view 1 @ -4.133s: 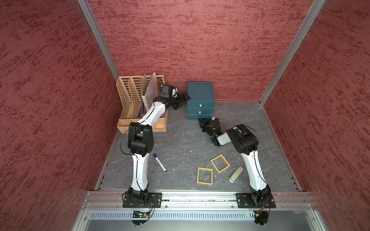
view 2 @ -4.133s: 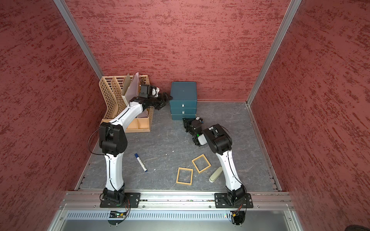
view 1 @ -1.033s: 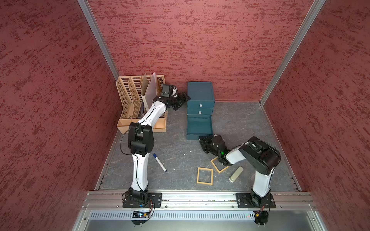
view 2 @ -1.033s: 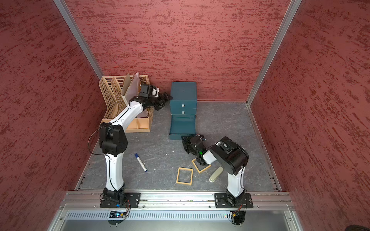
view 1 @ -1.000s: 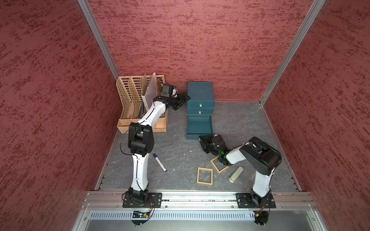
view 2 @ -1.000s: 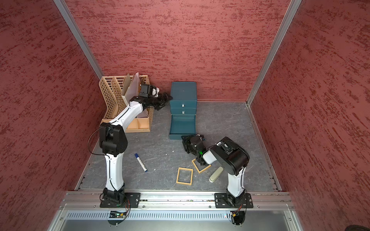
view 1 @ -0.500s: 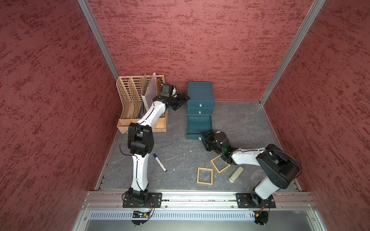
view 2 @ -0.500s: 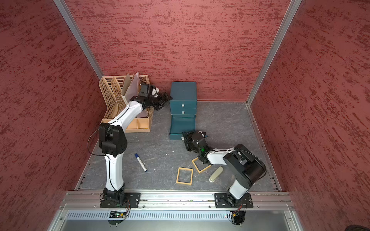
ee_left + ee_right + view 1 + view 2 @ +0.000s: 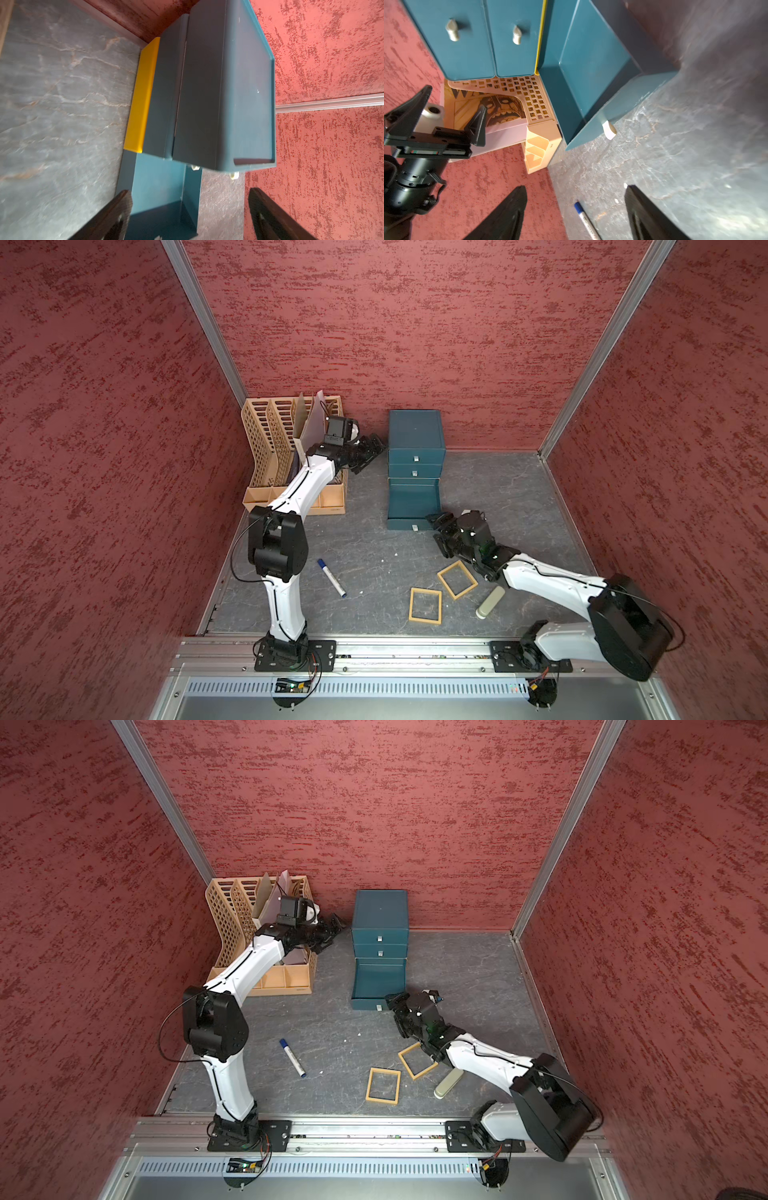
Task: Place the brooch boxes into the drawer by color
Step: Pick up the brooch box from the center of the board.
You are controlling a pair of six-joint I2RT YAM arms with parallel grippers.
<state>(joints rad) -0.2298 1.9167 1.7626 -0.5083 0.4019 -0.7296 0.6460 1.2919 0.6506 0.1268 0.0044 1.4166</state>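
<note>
The dark teal drawer chest (image 9: 415,435) stands at the back wall with its bottom drawer (image 9: 413,502) pulled out; what shows of its inside (image 9: 591,62) is bare. Two tan-yellow brooch boxes lie flat on the floor in front, one square-on (image 9: 425,590) (image 9: 384,1070) and one turned like a diamond (image 9: 446,586). My right gripper (image 9: 435,526) (image 9: 575,187) hangs open just right of the drawer's front pull, holding nothing. My left gripper (image 9: 374,448) (image 9: 188,190) is open beside the chest's upper left side, also holding nothing.
A tan slotted file rack (image 9: 282,456) with papers stands left of the chest, under the left arm. A blue-capped marker (image 9: 331,577) lies mid-floor, and a pale green cylinder (image 9: 490,602) lies right of the diamond box, under the right forearm. Red walls enclose three sides.
The bottom drawer, shut four seconds ago, stands open. In the last second the right elbow swung low to the right and its jaws widened near the drawer front. The left arm shifted a little.
</note>
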